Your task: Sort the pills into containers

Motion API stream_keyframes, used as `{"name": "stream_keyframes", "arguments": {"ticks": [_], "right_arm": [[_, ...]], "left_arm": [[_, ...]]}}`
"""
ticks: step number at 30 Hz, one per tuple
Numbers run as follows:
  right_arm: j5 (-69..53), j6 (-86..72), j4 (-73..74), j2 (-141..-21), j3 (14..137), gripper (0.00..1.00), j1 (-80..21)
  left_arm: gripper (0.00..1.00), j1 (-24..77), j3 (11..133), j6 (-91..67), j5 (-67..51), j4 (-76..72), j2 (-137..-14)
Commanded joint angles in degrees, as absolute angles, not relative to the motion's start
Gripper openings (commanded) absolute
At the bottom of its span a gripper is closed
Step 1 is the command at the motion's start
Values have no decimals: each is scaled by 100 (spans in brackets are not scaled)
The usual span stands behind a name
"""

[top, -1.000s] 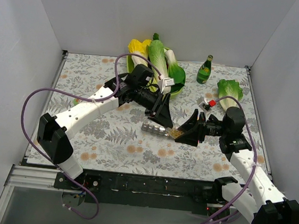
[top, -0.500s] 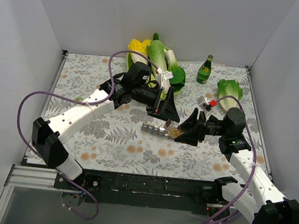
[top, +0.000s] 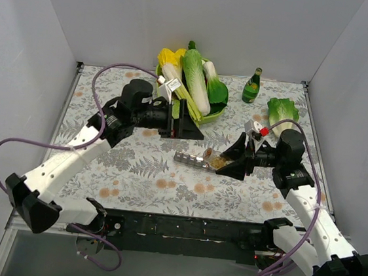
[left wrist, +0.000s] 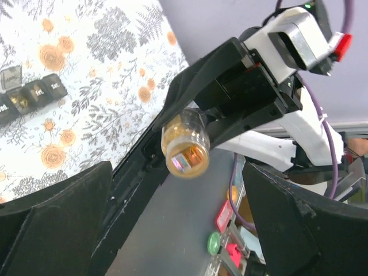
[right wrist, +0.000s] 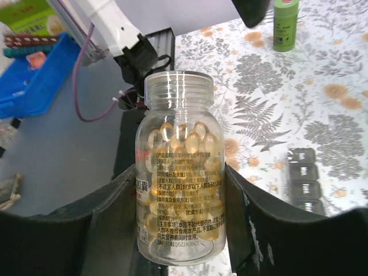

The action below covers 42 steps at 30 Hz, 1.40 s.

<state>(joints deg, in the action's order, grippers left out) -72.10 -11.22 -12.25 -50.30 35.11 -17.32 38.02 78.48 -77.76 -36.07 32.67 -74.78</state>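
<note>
1. Lying flat near the middle of the table (top: 140, 179), the containers (top: 190, 160) form a short grey strip running left to right. That leaves the compartment tops facing up, ready to receive pills; one end lid looks flipped open, though I cannot be sure.
2. Just beside the strip's right end sits the pill bottle (top: 216, 160), tipped close to level with its neck towards the strip. I judge this a pose for uncapping. The yellow pills (right wrist: 184, 138) fill most of it, and a clear cap shows on the neck.
3. The right hand (top: 231, 161) has its two fingers closed on the bottle's lower body, so the strip lies just left of and slightly below what it holds.
4. The left hand (top: 186, 122) hangs farther back, well apart from the strip and near the vegetable tray (top: 215, 108). Its fingers are spread wide with nothing between them.
</note>
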Motion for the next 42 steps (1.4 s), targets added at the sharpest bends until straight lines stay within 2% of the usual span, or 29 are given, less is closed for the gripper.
{"name": "stream_keyframes", "arguments": {"ticks": [1,4,8,11,13,18,22,28,42], "right_arm": [[-6936,718,356,-4843,4183,4,-1714],[-6725,1598,825,-4782,4342,5,-1705],[-6522,2214,1317,-4746,4482,4,-1705],[-6311,2566,1502,-4755,4623,4,-1714],[-6223,2733,1608,-4755,4684,4,-1714],[-6214,2769,1652,-4737,4702,4,-1714],[-6240,2716,1591,-4737,4667,4,-1705],[-6284,2637,1556,-4737,4650,4,-1714],[-6302,2470,1424,-4755,4579,4,-1705]], "left_arm": [[98,3744,7068,-8576,-3707,1807,-6532],[98,3744,6733,-9228,-4095,1416,-6513],[97,3919,6531,-9649,-3877,1301,-6583],[86,4104,6504,-9931,-3657,1301,-6766],[83,4192,6548,-9984,-3377,1432,-6855],[84,4271,6776,-9888,-3006,1758,-7057],[78,4385,6820,-9879,-3015,1793,-7207],[75,4500,6829,-9809,-3006,1802,-7391],[52,4632,6908,-9738,-3305,1723,-7629]]}}
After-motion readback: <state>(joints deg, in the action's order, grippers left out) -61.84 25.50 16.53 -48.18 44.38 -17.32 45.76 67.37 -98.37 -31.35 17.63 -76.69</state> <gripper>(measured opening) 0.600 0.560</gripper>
